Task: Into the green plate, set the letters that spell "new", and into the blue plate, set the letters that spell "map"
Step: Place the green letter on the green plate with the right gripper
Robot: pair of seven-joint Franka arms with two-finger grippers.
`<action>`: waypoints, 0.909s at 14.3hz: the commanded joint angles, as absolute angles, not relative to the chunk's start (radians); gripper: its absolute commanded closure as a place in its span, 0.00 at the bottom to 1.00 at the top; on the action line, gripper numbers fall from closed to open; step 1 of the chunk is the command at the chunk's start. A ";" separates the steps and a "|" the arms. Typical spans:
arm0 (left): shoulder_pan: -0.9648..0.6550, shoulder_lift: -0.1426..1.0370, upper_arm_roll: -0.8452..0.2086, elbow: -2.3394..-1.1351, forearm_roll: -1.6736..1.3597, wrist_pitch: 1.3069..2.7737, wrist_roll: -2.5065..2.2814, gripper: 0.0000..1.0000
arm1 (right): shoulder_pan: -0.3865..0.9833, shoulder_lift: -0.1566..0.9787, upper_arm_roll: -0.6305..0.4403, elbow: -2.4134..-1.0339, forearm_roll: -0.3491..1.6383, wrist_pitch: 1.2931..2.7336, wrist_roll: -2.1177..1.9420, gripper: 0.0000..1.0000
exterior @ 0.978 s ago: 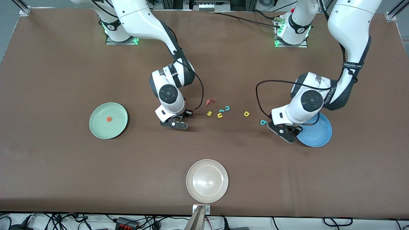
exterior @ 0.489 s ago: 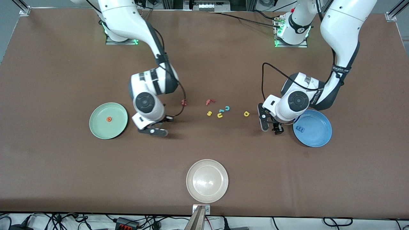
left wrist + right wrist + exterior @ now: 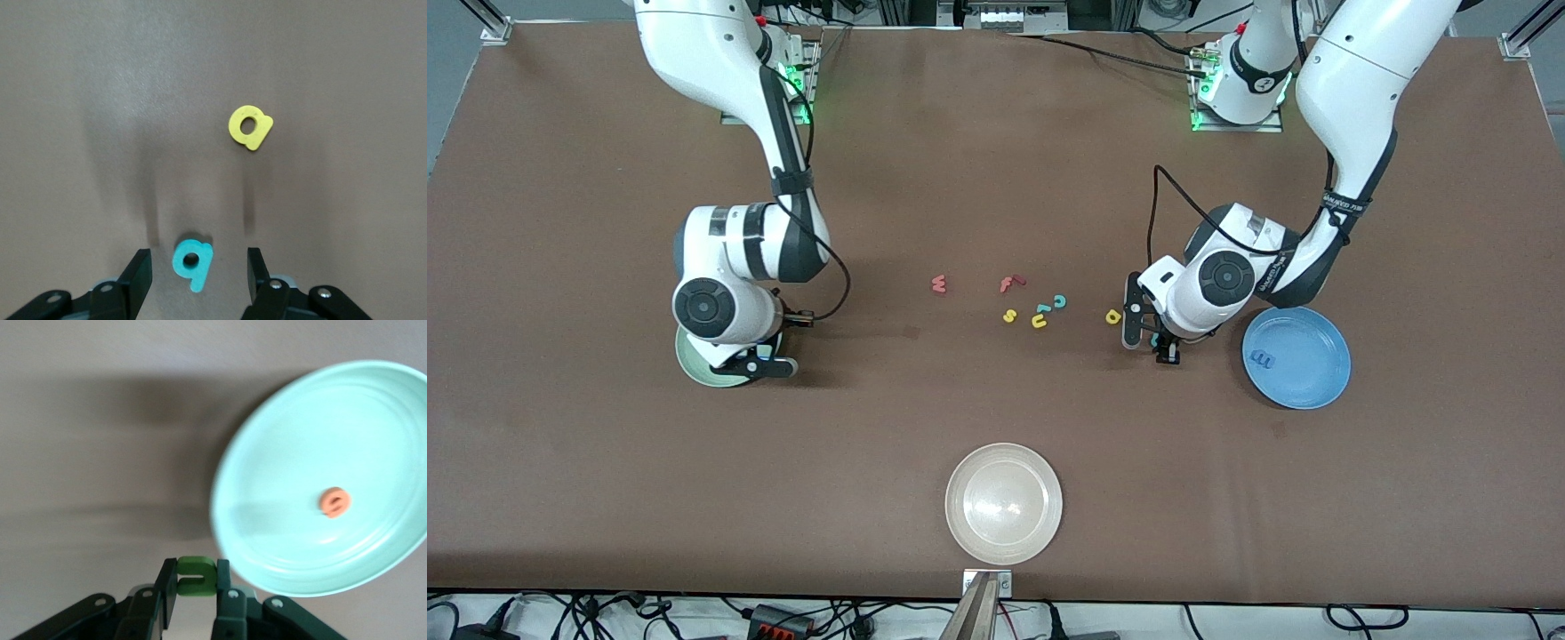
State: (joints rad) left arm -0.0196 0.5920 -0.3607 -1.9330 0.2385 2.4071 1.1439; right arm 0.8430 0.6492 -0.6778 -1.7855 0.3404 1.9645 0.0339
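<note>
Loose letters lie in a cluster mid-table: red f (image 3: 1010, 284), yellow s (image 3: 1009, 316), yellow u (image 3: 1039, 321), teal c (image 3: 1059, 301), with a small teal piece (image 3: 1042, 308) touching the u, unclear which letter. Red-pink w (image 3: 938, 284) lies apart from them toward the right arm's end, nothing around it. Yellow a (image 3: 1112, 316) sits just beside the left gripper (image 3: 1158, 342), which is low over the table by the blue plate (image 3: 1307, 378); in the left wrist view the jaws are spread with the teal p (image 3: 192, 262) lying on the table between them, fingers (image 3: 137, 283) not touching it, yellow a near it. Blue m (image 3: 1261, 358) lies in the blue plate. Right gripper (image 3: 760, 366) is over the edge of the green plate (image 3: 694, 369), its arm covering most of the plate in the front view; the right wrist view shows the jaws pinching the dark green n (image 3: 195, 576), with the orange e (image 3: 334, 501) lying in the plate. Cream-white plate (image 3: 1003, 503) sits nearest the front camera, well apart from everything. Since 1 s ago the right arm has swung from the letter cluster to the green plate; the left arm has moved a short way toward the p. Surface is a brown mat; cables and a power strip run along the table edge.
</note>
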 commanded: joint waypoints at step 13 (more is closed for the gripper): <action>0.025 0.577 -0.365 -1.948 0.318 2.413 1.154 0.99 | 0.716 0.690 -0.675 -1.818 0.451 2.008 -0.152 0.78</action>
